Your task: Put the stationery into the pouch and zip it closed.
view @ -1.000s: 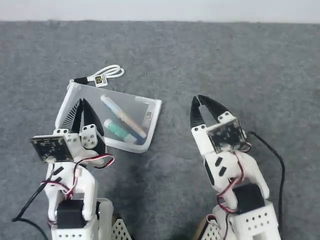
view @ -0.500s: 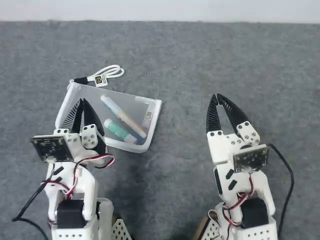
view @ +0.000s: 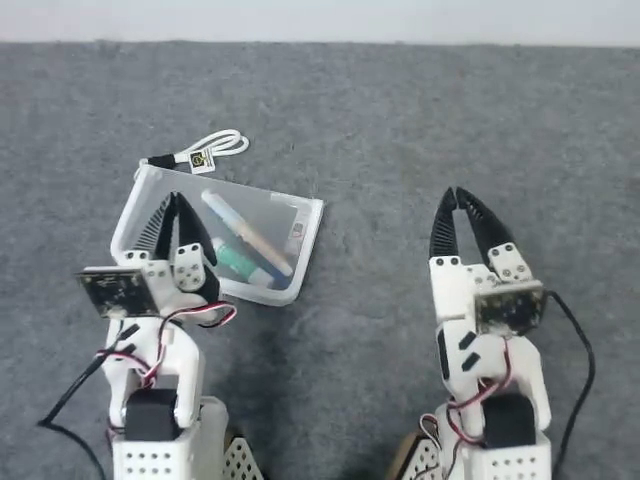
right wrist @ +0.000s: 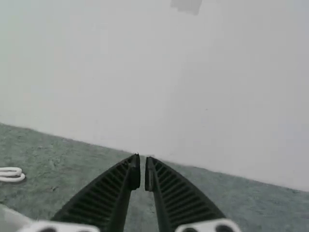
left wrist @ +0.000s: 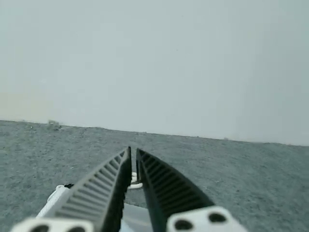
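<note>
We are judging the task nearly done: the pouch [view: 270,205] is lying on the worktop [view: 400,120] with the pens [view: 245,235] inside. Our left claw [view: 177,198] is hovering over it, drawn together; our right claw [view: 457,192], likewise together, is sitting well apart. Next we are confirming the closure, which we cannot tell.

Lit brightly and evenly from overhead. Throws small soft dark shadows onto the grey table [view: 400,120] at its near end. Leaves the wall [left wrist: 154,63] pale and flat.
</note>
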